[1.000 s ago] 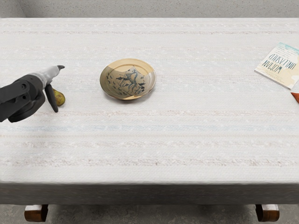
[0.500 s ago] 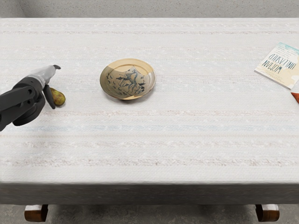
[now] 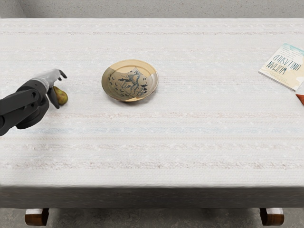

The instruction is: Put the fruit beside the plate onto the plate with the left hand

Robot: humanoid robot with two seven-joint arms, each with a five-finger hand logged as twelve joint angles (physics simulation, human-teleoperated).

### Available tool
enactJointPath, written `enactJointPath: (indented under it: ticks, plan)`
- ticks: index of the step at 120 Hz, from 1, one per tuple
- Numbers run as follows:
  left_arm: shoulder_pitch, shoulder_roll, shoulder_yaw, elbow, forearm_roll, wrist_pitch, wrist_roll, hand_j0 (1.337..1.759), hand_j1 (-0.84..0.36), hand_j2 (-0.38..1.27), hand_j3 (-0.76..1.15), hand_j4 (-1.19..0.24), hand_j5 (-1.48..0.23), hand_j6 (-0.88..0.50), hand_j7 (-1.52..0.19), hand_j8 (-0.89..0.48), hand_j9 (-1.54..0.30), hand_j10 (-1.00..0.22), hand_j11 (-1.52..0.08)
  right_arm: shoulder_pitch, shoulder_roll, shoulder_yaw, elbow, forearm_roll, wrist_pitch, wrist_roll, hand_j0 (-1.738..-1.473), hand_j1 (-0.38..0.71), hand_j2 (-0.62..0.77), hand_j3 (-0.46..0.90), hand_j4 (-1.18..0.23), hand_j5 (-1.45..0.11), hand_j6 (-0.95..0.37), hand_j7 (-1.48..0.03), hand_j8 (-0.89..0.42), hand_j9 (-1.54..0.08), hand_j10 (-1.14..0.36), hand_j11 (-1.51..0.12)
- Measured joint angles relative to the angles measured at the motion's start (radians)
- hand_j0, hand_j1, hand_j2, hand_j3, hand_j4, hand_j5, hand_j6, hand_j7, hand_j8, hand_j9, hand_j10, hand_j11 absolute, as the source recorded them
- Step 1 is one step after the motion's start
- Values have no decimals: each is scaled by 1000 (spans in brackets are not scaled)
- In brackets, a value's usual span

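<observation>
Nearly gripping: left hand (image 3: 50, 83) straddles the fruit (image 3: 61, 96).
Fingers (image 3: 61, 74) apart, seemingly unclamped, poised to close around it; plate (image 3: 112, 75) lies beyond them.

The round ceramic plate (image 3: 113, 70) at centre frame is mustard-tan with a dark blue-grey drawing. The small pear-like fruit (image 3: 61, 95) at left is yellow-brown. The left hand (image 3: 48, 78) is pale grey, its arm black. The cloth-covered table (image 3: 190, 133) is off-white with faint pastel stripes.
</observation>
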Motion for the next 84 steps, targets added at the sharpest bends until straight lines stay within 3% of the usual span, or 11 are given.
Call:
enactJointPath:
  ticks: [84]
  plan:
    - [-3, -2, 21, 0, -9, -28, 1, 1656, -216, 94, 0, -500, -657, -500, -659, -500, -658, -500, -657, 1, 0, 0, 0, 0, 0, 0, -1658, -349, 0, 0, 0, 0, 0, 0, 0, 0, 0, 0]
